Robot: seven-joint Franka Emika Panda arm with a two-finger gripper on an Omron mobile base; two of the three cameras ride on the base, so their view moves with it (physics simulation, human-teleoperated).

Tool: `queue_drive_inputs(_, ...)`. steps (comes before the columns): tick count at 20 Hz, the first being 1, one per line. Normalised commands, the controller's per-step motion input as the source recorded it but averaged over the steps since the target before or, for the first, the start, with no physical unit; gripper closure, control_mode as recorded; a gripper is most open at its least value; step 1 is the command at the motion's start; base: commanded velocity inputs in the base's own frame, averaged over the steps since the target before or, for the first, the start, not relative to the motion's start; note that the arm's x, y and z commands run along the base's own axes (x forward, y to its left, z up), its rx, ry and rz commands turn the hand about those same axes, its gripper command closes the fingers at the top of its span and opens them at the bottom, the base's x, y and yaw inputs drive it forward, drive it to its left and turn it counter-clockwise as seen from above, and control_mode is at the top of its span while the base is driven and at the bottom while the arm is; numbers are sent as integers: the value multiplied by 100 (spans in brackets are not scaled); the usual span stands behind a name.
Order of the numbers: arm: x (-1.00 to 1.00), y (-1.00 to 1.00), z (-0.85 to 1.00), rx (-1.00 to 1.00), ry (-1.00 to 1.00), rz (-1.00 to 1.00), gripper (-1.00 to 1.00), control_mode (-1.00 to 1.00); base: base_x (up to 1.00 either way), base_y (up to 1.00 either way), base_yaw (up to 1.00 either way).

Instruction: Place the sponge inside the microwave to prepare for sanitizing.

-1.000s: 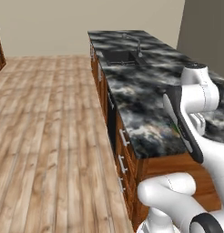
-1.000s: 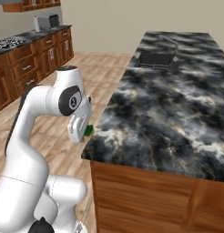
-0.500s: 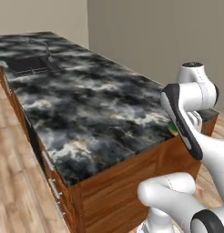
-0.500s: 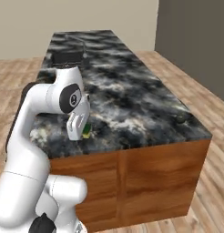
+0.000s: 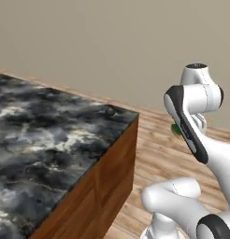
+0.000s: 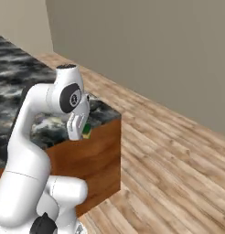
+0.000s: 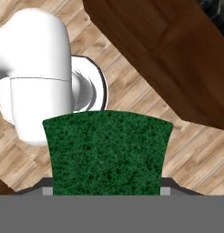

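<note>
One small rectangular sponge (image 7: 107, 152), dark green scrub layer facing the hand camera, sits clamped between the gripper (image 6: 80, 130) jaws beside the black marble counter (image 5: 46, 140). Both base views have swung from the counter's length to its wooden end and a bare beige wall (image 6: 146, 50), so the base is probably turning toward the microwave, with transport under way and placement not yet begun.

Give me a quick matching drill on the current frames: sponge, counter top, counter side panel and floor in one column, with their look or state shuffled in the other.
Things:
1. sponge
2. counter top
3. counter side panel
4. floor

Descriptions:
A. light wood planks
B. dark brown wood
C. black and grey marbled stone
D. green scrub face, held in the end effector

Pairs: 1-D, 2-C, 3-B, 4-A
</note>
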Motion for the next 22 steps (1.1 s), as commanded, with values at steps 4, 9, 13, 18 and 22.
queue_drive_inputs(4, 0, 0, 0, 0, 0, 0, 100, 100, 0, -57, -82)
queue_drive_inputs(9, 0, 0, 0, 0, 0, 0, 100, 100, 0, -54, -82)
queue_drive_inputs(13, 0, 0, 0, 0, 0, 0, 100, 100, -7, -40, -80)
queue_drive_inputs(18, 0, 0, 0, 0, 0, 0, 100, 100, -7, -27, -76)
queue_drive_inputs(22, 0, 0, 0, 0, 0, 0, 100, 100, 0, -17, -74)
